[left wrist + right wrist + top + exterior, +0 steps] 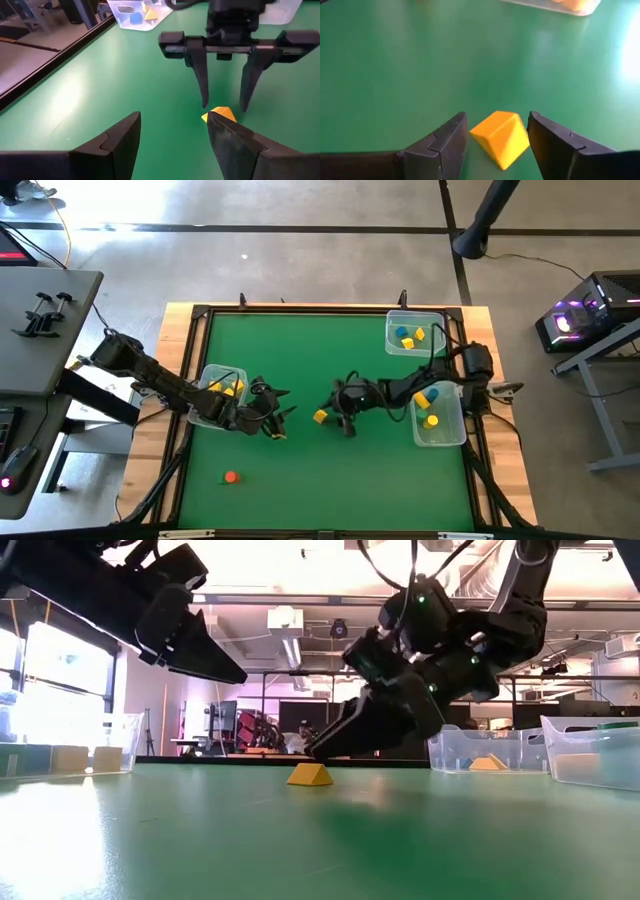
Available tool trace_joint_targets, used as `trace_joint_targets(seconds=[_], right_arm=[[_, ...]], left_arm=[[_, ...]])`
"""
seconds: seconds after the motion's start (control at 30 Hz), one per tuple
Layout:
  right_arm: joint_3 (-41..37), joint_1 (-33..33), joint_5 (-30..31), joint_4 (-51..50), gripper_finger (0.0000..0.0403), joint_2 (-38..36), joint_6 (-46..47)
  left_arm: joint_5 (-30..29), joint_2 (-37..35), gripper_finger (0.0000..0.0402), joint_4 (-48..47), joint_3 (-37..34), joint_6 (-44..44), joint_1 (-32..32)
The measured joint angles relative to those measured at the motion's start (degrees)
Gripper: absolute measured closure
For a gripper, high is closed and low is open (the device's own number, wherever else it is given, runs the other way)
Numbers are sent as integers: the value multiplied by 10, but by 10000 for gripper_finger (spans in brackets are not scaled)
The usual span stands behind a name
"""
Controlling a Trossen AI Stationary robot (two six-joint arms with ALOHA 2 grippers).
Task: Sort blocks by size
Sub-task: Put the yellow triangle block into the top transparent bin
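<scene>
I have the right arm reaching from the right edge of the table toward the middle, elbow bent over the near right bin [440, 415], wrist pitched down so the fingers slant low over the mat [330, 440]. The right gripper [496, 134] stands open with a yellow wedge [501, 138] between its fingers; the wrist view shows a gap on each side, so I see no grip on it. In the low view the wedge [309, 775] sits flat on the mat with its ridge up and the fingertips just above and beside it. Its long axis runs at a slant to the fingers, one triangular end turned toward the camera on that wrist.

The left arm comes in from the left edge, stretched past the left bin [222, 380], wrist raised off the mat. The left gripper [172, 131] is open and holds nothing; it faces the right one across the wedge.

An orange-red block [231, 477] lies alone near the front of the mat, well apart from both grippers. Yellow and blue blocks [408, 337] lie in the far right bin [414, 332]; more lie in the other two.
</scene>
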Motion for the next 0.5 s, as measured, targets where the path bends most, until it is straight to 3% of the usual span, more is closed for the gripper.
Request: trace_joint_targets(seconds=[0.33, 0.5], right_arm=[[51, -24, -72, 9, 203, 65, 0], [101, -27, -97, -44, 191, 95, 8]], left_arm=[[24, 0, 186, -2, 0, 1, 0], [46, 0, 186, -4, 0, 1, 0]])
